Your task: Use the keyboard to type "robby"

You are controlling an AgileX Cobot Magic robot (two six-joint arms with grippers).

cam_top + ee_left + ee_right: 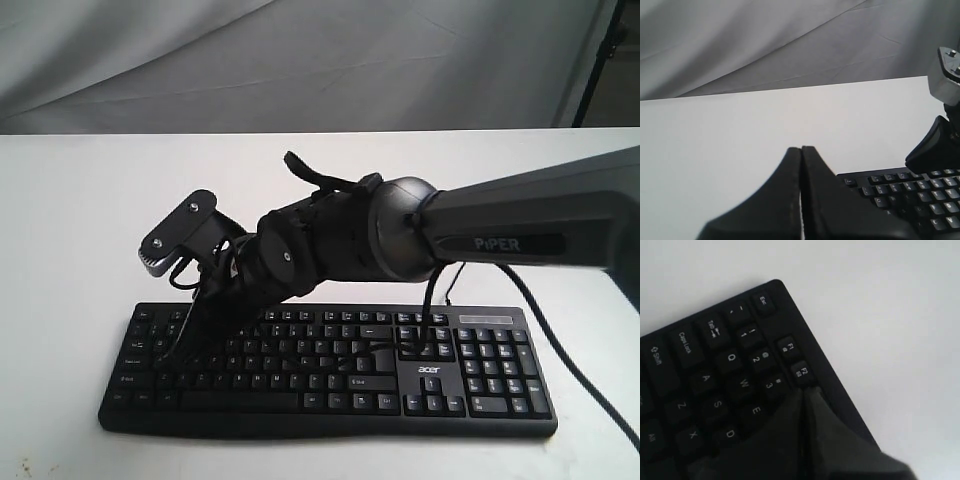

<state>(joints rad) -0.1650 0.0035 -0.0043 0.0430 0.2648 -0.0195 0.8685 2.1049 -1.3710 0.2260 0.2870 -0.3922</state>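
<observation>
The right claw (804,392) is clenched, its tips pressed into one narrow point low over the keyboard (700,375), beside the 3 key (769,385) and the E key (756,411). For "r", I judge it should centre on the key next to E, press straight down lightly, then lift without brushing neighbours. The left claw (801,150), also clenched, hovers off the keyboard's end. The keyboard lies flat on the white tabletop (80,200).
</observation>
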